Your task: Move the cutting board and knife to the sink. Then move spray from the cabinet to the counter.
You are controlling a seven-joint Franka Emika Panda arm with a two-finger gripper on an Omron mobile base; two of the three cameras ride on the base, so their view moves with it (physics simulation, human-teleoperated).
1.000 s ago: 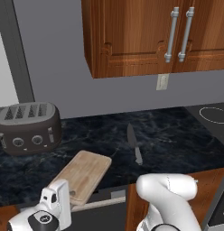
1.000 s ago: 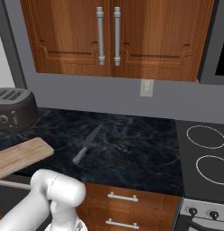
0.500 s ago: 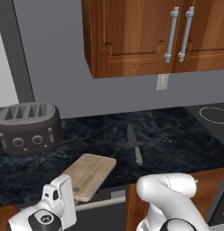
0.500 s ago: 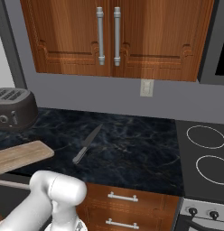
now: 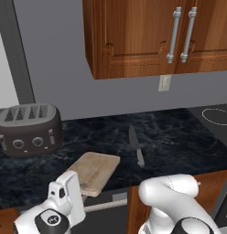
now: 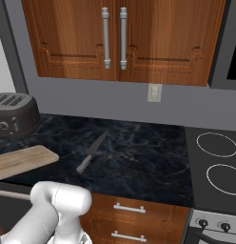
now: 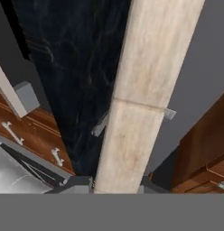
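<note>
The light-tan cutting board (image 5: 96, 170) lies at the front edge of the black counter (image 5: 179, 137), its near end jutting past the edge. My gripper (image 5: 78, 186) is shut on that near end. In the hand view the cutting board (image 7: 141, 90) runs up from between my gripper's (image 7: 116, 185) two dark tips. The knife (image 5: 136, 147) lies flat on the counter, just right of the board and apart from it. The knife (image 6: 91, 152) points toward the wall. The cabinet (image 6: 139, 38) hangs above with its doors closed. The sink and the spray are out of view.
A dark toaster (image 5: 28, 128) stands at the counter's back left. A stove top (image 6: 217, 162) with ring burners adjoins the counter on the right. Drawers with silver handles (image 6: 129, 208) sit under the counter. A wall outlet (image 6: 154, 92) is behind the knife.
The jaws have closed on the board's near end. The board has shifted slightly right and its near end has risen a little. The knife has not moved.
</note>
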